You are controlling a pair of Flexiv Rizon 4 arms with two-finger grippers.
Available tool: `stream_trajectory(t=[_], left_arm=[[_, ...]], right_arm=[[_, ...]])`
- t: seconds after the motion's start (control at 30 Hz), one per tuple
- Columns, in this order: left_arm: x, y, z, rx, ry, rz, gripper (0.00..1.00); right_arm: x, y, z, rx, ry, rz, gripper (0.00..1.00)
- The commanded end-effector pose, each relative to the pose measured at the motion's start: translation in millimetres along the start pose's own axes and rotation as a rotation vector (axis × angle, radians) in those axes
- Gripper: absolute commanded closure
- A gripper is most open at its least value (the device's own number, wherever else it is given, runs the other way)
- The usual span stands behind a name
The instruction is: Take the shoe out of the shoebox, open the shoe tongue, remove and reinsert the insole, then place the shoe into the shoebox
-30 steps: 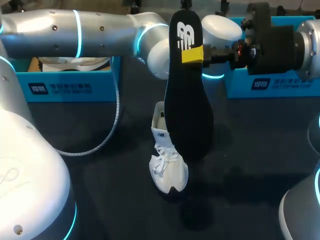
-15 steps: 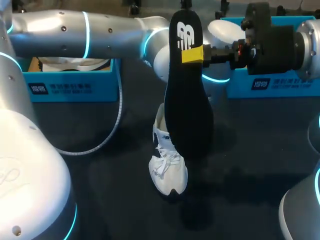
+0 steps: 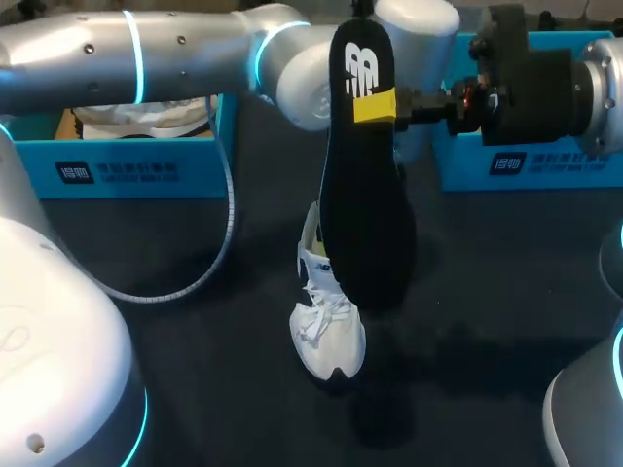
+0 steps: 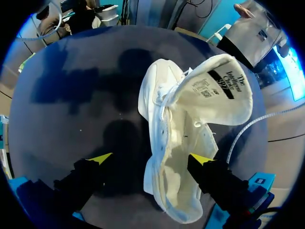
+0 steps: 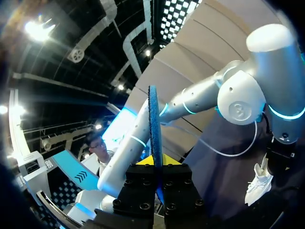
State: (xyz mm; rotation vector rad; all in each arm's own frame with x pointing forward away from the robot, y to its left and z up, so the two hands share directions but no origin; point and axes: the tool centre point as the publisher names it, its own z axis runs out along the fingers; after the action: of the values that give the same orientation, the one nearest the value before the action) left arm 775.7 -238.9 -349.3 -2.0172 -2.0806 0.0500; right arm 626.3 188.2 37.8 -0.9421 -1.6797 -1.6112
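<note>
Insole (image 3: 365, 214) clamped in right claw (image 3: 375, 104); left claw (image 4: 151, 158) spread wide over shoe (image 4: 188, 136).

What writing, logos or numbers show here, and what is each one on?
On the insole, clamped in the right end effector: a white logo mark, no words.
Under the shoe tongue: a label, black words by a black bar, smaller print beside it.
On the left shoebox front: a dark panel and characters, too small to read.
On the right shoebox front: the same, too small to read.
</note>
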Motion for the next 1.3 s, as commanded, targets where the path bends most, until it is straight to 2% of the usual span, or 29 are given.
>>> stream_trajectory(t=[0.03, 0.37, 0.57, 0.77, 1.1, 1.3], left_arm=[[13.7, -5, -16, -0.019, -0.082, 0.003, 0.0], [25.8, -5, -46, -0.043, -0.211, -0.005, 0.0], [43.0, -1, -64, -0.066, -0.303, -0.015, 0.0], [66.3, 0, -80, -0.052, -0.409, 0.027, 0.0], [96.2, -9, -98, -0.058, -0.542, 0.12, 0.0], [109.1, -23, -106, -0.091, -0.689, 0.173, 0.0]], right_arm=[[-4.4, 0.5, -2, -0.031, -0.027, 0.021, 1.0], [-18.0, 10.9, -26, -0.22, -0.144, 0.08, 1.0], [-21.1, 16.6, -39, -0.309, -0.157, 0.094, 1.0], [-32.6, 18.0, -53, -0.398, -0.169, 0.155, 1.0], [-57.9, 25.5, -65, -0.421, -0.172, 0.275, 1.0], [-80.3, 37.0, -65, -0.409, -0.173, 0.397, 1.0]])
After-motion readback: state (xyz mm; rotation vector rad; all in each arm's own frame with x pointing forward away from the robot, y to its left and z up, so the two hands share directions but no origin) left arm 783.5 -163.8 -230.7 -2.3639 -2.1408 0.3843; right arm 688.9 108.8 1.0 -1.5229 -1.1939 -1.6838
